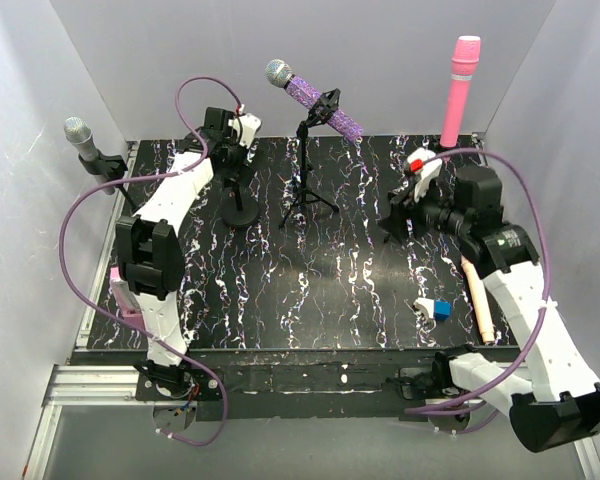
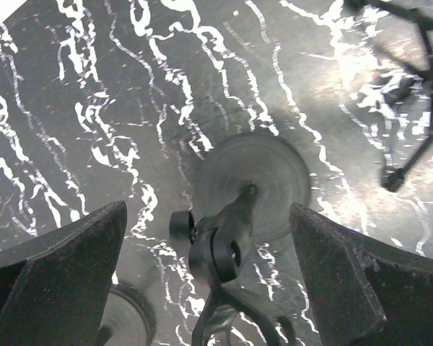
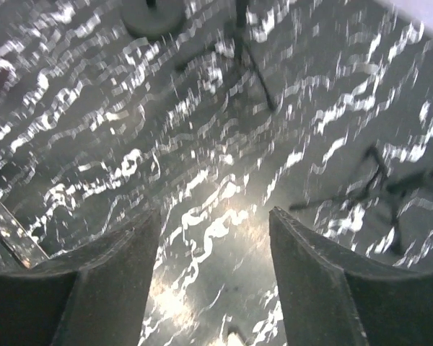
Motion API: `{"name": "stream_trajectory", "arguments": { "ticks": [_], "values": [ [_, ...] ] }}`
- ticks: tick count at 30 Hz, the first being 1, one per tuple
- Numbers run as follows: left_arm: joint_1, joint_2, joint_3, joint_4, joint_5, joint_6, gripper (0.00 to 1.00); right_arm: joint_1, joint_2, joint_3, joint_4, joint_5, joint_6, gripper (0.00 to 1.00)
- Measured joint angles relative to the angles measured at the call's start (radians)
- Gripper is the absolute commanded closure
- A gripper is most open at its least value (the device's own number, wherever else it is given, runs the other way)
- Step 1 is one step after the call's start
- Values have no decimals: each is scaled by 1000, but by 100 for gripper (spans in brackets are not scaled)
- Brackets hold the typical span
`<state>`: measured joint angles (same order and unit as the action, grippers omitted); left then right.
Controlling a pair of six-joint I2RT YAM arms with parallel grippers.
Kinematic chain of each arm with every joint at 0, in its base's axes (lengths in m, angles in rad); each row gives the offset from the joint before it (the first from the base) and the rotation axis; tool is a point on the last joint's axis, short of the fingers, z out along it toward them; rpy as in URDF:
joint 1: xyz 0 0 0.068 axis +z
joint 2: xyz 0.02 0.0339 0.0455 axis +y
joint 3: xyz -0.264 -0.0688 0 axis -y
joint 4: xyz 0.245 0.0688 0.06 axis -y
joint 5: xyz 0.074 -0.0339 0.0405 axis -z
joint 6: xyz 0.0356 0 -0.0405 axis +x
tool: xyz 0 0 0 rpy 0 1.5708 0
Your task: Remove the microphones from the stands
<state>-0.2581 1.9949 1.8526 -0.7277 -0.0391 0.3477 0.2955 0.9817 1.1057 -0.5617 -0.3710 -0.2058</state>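
Observation:
A purple glitter microphone [image 1: 315, 97] with a silver head lies tilted in the clip of a black tripod stand [image 1: 306, 190] at the back centre. My left gripper [image 1: 230, 150] hangs left of it, over a round-based stand [image 1: 240, 213]. In the left wrist view the left gripper [image 2: 208, 209] is open, and that stand's empty clip [image 2: 220, 249] sits between the fingers without touching them, above the round base [image 2: 274, 173]. My right gripper [image 1: 394, 220] is high at the right. It is open [image 3: 215, 213], with only tabletop between its fingers.
A grey microphone [image 1: 83, 143] sits in a holder by the left wall. A pink microphone [image 1: 461, 90] stands upright at the back right. A peach stick [image 1: 478, 300], a blue block [image 1: 442, 308] and a small white piece [image 1: 423, 304] lie near the right arm.

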Motion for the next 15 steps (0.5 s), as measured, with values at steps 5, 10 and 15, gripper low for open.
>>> {"name": "stream_trajectory", "arguments": {
  "ticks": [5, 10, 15],
  "values": [
    [0, -94, -53, 34, 96, -42, 2, 0, 117, 275, -1, -72, -6, 20],
    [0, -264, -105, 68, 195, -96, 2, 1, 285, 510, 40, -103, -3, 16],
    [-2, -437, -177, 100, 335, -112, 2, 15, 436, 604, 93, -91, -16, 16]
  ]
}}
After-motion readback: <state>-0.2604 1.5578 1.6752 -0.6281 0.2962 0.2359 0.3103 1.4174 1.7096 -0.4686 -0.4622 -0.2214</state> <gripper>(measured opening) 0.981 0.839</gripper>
